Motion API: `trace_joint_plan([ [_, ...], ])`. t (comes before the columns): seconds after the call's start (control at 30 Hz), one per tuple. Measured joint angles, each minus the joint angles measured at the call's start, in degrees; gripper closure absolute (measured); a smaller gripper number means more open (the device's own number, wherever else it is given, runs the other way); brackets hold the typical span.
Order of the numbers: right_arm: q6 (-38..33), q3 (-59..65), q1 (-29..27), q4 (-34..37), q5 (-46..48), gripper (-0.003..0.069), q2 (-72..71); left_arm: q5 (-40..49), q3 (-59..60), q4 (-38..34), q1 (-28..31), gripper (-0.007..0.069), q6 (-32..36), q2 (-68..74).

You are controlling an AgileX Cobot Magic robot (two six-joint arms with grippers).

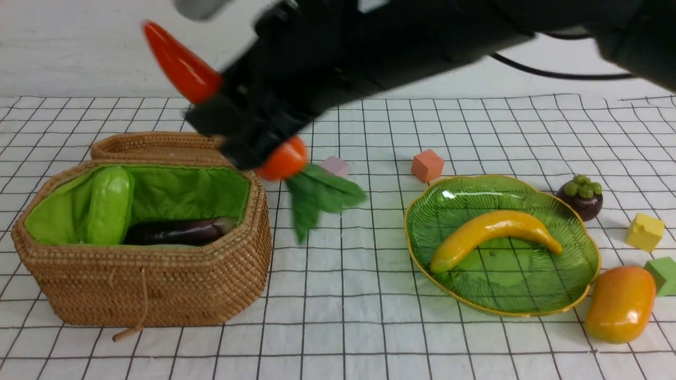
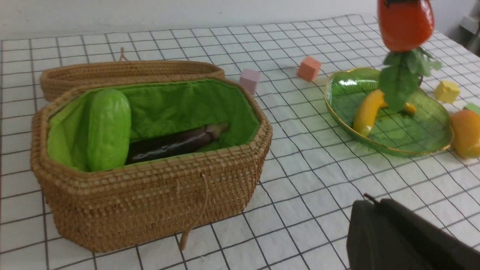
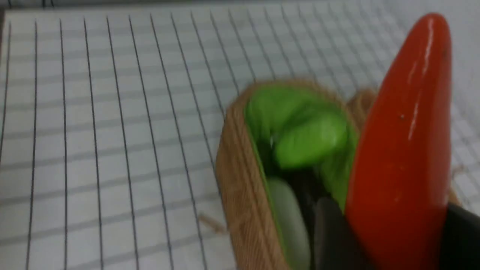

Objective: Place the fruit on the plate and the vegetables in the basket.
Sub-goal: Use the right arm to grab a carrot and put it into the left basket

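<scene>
1. Orange-red toy carrot with green leaves [image 1: 182,66]: in the air and tilted. Its pointed tip is up and toward the left, and its leaves hang down just past the basket's right rim.
2. Right fingers [image 1: 248,132]: closed around the carrot's middle and gripping it. The outline is blurred.
3. Large octagonal brown wicker basket with bright green cloth lining [image 1: 158,285]: stands on the left of the worktop. It holds a light green ridged gourd [image 1: 109,206] propped upright at its left end and a dark purple eggplant [image 1: 179,231] lying along the bottom.
4. Shallow woven lid [image 1: 158,145]: lies directly behind the basket.
5. Leaf-shaped green glassy plate with yellow rim [image 1: 581,274]: on the right, carrying the yellow toy banana [image 1: 491,232].
6. Dark purple mangosteen with green cap [image 1: 581,195]: on the worktop just behind the plate.
7. Orange-yellow oval mango [image 1: 620,303]: beside the plate's right front rim.
8. Small cubes: pink [image 1: 336,166], orange [image 1: 427,165], yellow [image 1: 645,231], green [image 1: 663,274].
9. White grid-patterned worktop [image 1: 343,316].
10. Left fingers [image 2: 393,236]: a dark shape in the left wrist view only, fully closed, with nothing seen in them.
</scene>
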Motion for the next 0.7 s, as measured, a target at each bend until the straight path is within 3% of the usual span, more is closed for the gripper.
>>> trace_joint_plan([
  [0.13,-8.1,-6.6,0.8,9.0,-6.7,0.0351,8.8,-0.1,0.0,0.5,0.0,0.0637,-1.8,0.0],
  [0.23,-18.3,-13.1,1.0,16.7,-9.5,0.0351,18.5,0.2,0.0,0.5,0.0,0.0637,-2.2,0.0],
  [0.37,-25.0,-16.5,1.1,18.7,-10.1,0.0328,24.9,1.1,0.0,0.5,0.0,0.0637,-2.2,0.0],
  [0.43,-25.5,-16.8,1.1,18.7,-10.2,0.0287,26.3,1.5,0.0,0.5,0.0,0.0637,-2.2,0.0],
  [0.57,-21.4,-16.9,1.1,14.8,-9.7,0.0041,27.2,1.6,0.0,0.4,0.0,0.0637,-2.2,0.0],
  [0.63,-18.6,-17.0,1.1,12.8,-9.1,0.0006,26.8,1.5,0.0,0.4,0.0,0.0637,-2.2,0.0],
  [0.7,-10.4,-17.0,1.0,6.2,-5.6,-0.0014,24.9,0.7,0.0,-0.1,0.0,0.0637,-1.6,0.0],
])
